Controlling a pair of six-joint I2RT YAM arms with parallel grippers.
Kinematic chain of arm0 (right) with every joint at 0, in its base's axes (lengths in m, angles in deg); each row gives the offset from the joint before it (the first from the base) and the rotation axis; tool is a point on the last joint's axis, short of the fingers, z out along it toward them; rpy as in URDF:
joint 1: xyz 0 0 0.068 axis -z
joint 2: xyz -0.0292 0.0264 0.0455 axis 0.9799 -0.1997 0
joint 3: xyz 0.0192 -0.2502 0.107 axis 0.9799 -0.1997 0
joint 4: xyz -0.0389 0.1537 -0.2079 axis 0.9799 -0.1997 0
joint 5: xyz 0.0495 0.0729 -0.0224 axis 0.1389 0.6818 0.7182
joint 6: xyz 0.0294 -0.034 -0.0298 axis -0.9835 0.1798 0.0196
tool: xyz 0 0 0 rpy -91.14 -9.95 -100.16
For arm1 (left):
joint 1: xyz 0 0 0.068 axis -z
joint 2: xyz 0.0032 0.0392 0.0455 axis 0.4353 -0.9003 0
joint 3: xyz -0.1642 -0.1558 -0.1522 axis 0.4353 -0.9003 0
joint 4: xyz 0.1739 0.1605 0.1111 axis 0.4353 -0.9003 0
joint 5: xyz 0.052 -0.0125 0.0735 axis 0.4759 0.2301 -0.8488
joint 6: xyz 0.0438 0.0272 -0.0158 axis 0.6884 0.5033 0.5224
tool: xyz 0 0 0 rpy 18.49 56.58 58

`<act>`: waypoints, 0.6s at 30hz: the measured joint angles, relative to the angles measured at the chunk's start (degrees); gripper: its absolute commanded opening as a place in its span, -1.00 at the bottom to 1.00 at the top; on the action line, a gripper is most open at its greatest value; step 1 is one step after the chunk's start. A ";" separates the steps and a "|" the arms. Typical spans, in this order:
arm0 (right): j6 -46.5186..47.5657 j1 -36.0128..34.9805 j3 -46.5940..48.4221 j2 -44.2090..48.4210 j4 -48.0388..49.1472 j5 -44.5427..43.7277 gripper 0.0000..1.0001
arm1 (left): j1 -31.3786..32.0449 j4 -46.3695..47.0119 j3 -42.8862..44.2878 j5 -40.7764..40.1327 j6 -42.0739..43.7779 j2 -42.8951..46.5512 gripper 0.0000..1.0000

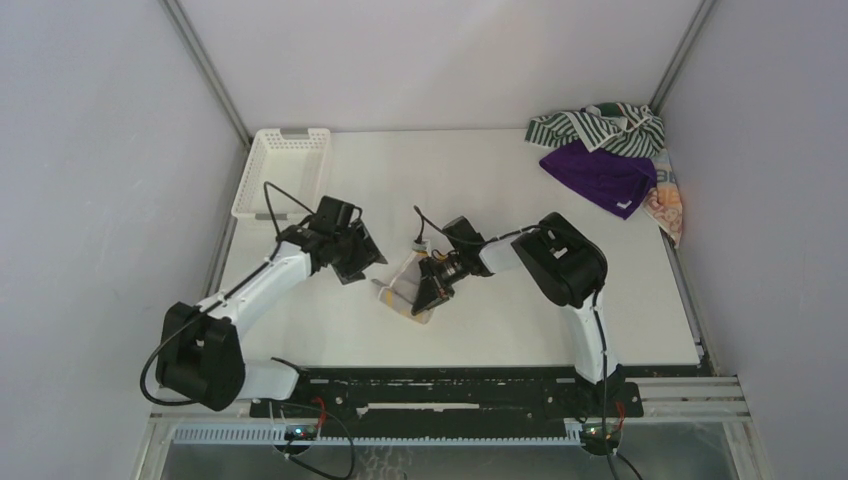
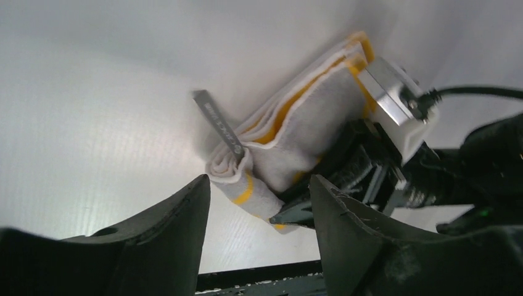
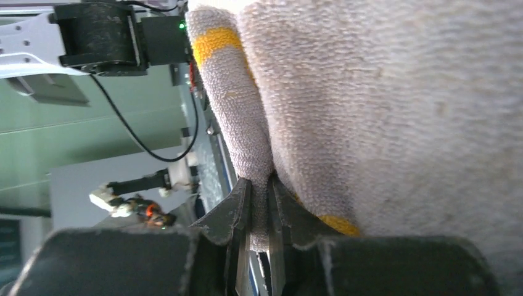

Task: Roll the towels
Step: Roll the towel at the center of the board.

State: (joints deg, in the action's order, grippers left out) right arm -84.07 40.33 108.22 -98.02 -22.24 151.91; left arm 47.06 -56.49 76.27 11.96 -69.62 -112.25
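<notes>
Yellow-and-white towel (image 2: 290, 135) sits part-rolled, its fold pinched in the right tool (image 3: 259, 200). The left tool (image 2: 259, 185) hangs unclenched, empty; it should steady the loose end while rolling.

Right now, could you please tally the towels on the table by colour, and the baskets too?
Yellow-and-white towel: 1
Green-and-white striped towel: 1
Purple towel: 1
Orange patterned towel: 1
White basket: 1
Total: 5
</notes>
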 measured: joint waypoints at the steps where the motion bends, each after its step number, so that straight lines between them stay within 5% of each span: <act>1: -1.62 0.39 -0.48 -0.59 1.57 1.18 -1.00 | 1.11 1.09 -0.92 0.00 -0.68 0.66 0.36; 9: -14.82 2.93 -4.17 -4.52 16.94 8.48 -0.99 | 5.77 8.57 -9.33 1.36 -6.10 1.36 0.36; 18: -18.34 3.08 -4.98 -4.92 21.33 8.70 -0.98 | 8.96 12.28 -14.97 1.55 -10.56 2.03 0.24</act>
State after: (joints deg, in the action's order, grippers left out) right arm -102.41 43.41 103.23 -102.94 -0.91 160.61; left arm 56.02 -44.21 61.30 13.52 -80.17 -110.21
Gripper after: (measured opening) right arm 0.102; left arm 0.650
